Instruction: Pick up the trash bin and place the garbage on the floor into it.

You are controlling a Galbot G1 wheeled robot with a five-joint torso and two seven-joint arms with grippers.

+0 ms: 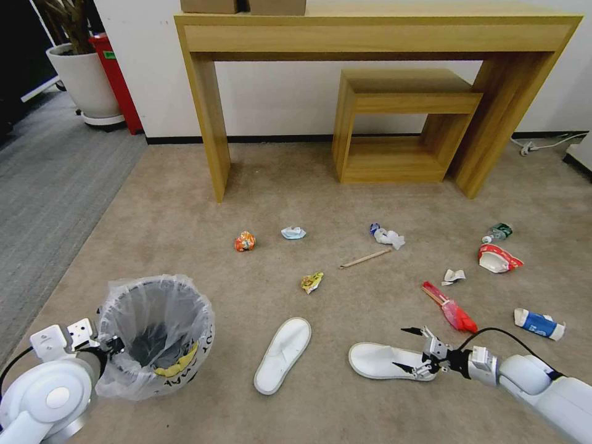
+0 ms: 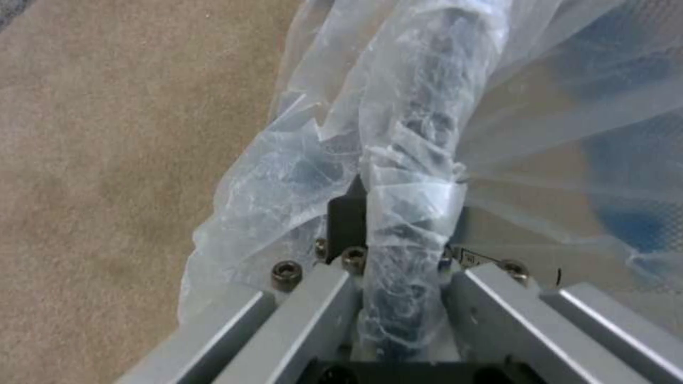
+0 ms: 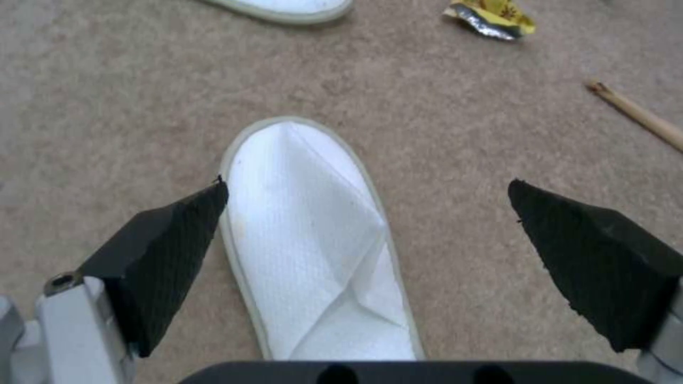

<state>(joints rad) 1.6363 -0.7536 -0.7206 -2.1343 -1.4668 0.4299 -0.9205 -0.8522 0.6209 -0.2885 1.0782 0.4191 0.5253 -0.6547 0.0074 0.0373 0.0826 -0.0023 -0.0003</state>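
The trash bin (image 1: 154, 336), pale with a crinkly clear bag, stands on the beige floor (image 1: 185, 228) at the near left. My left gripper (image 1: 114, 345) is shut on its bagged rim (image 2: 413, 176), which runs between the fingers (image 2: 347, 218). My right gripper (image 1: 412, 351) hangs open just over the heel end of a white slipper (image 1: 382, 361); in the right wrist view its black fingertips (image 3: 178, 240) flank that slipper (image 3: 306, 240). A second slipper (image 1: 283, 354) lies between bin and gripper. Other garbage includes a yellow wrapper (image 1: 312, 282), wooden stick (image 1: 365, 258), red wrapper (image 1: 453, 311) and blue-white carton (image 1: 539, 324).
More litter lies farther out: an orange wrapper (image 1: 245, 241), crumpled papers (image 1: 293, 232), a red-white bowl (image 1: 497, 259), a green-label bottle (image 1: 498, 232). A wooden desk (image 1: 209, 123) with a low shelf unit (image 1: 401, 123) lines the wall. Grey ribbed carpet (image 1: 49, 185) and a planter (image 1: 83, 80) are left.
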